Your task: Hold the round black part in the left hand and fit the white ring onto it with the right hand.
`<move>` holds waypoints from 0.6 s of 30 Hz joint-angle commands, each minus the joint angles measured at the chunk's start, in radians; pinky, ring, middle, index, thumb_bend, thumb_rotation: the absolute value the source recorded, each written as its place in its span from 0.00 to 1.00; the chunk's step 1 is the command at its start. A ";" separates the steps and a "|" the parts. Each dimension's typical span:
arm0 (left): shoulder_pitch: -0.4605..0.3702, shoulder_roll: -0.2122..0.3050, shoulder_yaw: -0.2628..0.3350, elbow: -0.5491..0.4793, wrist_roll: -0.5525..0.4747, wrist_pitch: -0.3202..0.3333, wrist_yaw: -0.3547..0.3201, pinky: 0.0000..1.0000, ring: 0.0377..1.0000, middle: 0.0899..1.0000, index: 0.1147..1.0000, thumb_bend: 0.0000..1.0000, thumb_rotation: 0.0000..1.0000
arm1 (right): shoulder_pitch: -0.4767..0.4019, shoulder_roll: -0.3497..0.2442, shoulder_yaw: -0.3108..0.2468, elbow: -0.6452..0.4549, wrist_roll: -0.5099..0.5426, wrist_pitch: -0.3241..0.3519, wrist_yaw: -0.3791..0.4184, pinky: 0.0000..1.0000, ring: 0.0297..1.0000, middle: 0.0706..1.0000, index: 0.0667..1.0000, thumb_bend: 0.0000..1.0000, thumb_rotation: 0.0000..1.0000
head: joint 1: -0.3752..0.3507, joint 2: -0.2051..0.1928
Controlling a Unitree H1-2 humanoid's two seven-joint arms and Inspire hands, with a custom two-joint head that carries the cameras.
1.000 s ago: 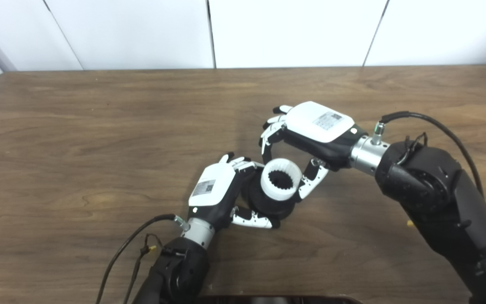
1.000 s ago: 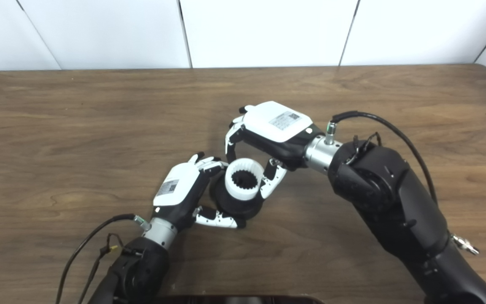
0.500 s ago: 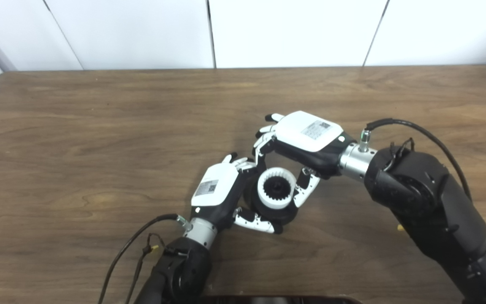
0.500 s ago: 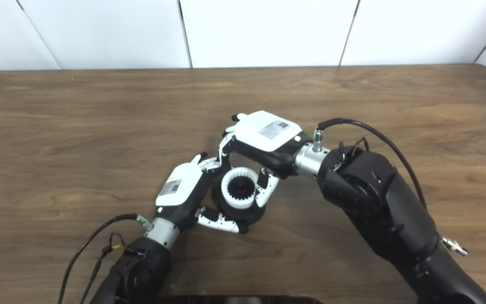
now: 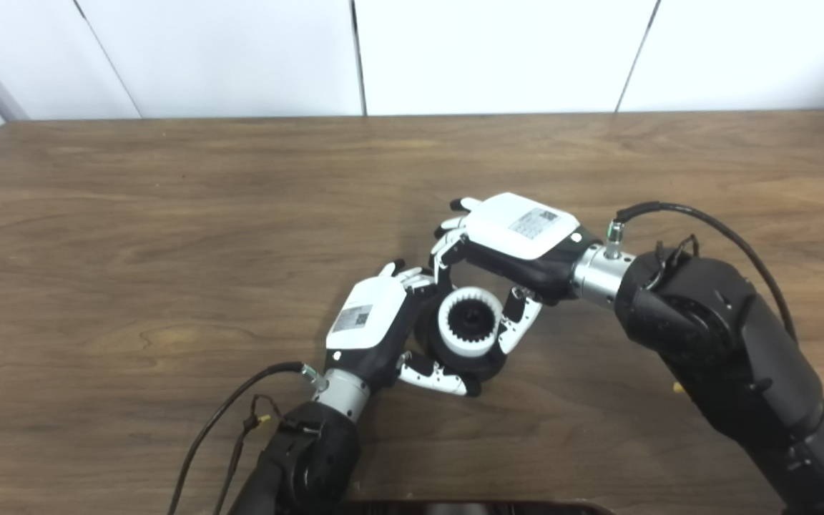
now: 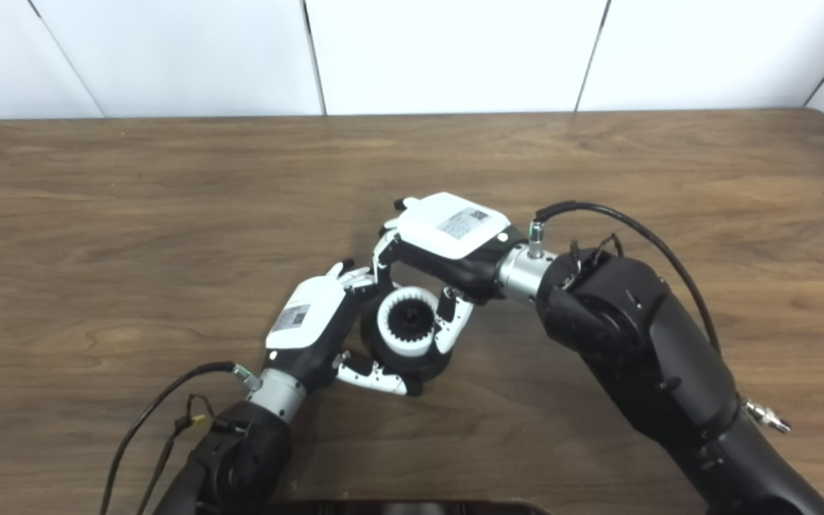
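Note:
The round black part (image 5: pixel 485 361) rests on the wooden table (image 5: pixel 169 236) near the middle, gripped by my left hand (image 5: pixel 373 322) with fingers behind it and the thumb curled under its front. A white toothed ring (image 5: pixel 470 322) sits on top of the black part, its black hub showing through the middle. My right hand (image 5: pixel 512 239) reaches in from the right and is shut on the ring, fingers at its far side and thumb at its right side. The same group shows in the right eye view: ring (image 6: pixel 410 322), left hand (image 6: pixel 312 318), right hand (image 6: pixel 448 229).
A dark object's edge (image 5: pixel 469 506) shows at the bottom of the picture. Cables (image 5: pixel 240 408) trail from the left wrist and loop over the right forearm (image 5: pixel 712 222). White wall panels (image 5: pixel 355 50) stand behind the table's far edge.
My right hand has come down and toward me with the white ring, which has dropped from above the black part onto it. The left hand has shifted only slightly.

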 commanded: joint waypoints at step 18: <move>0.000 0.001 0.001 -0.018 -0.011 0.004 -0.030 1.00 0.87 0.75 0.42 0.52 0.06 | 0.005 -0.031 -0.039 0.054 -0.018 -0.011 -0.050 0.99 0.91 0.80 0.65 1.00 0.35 | -0.010 0.007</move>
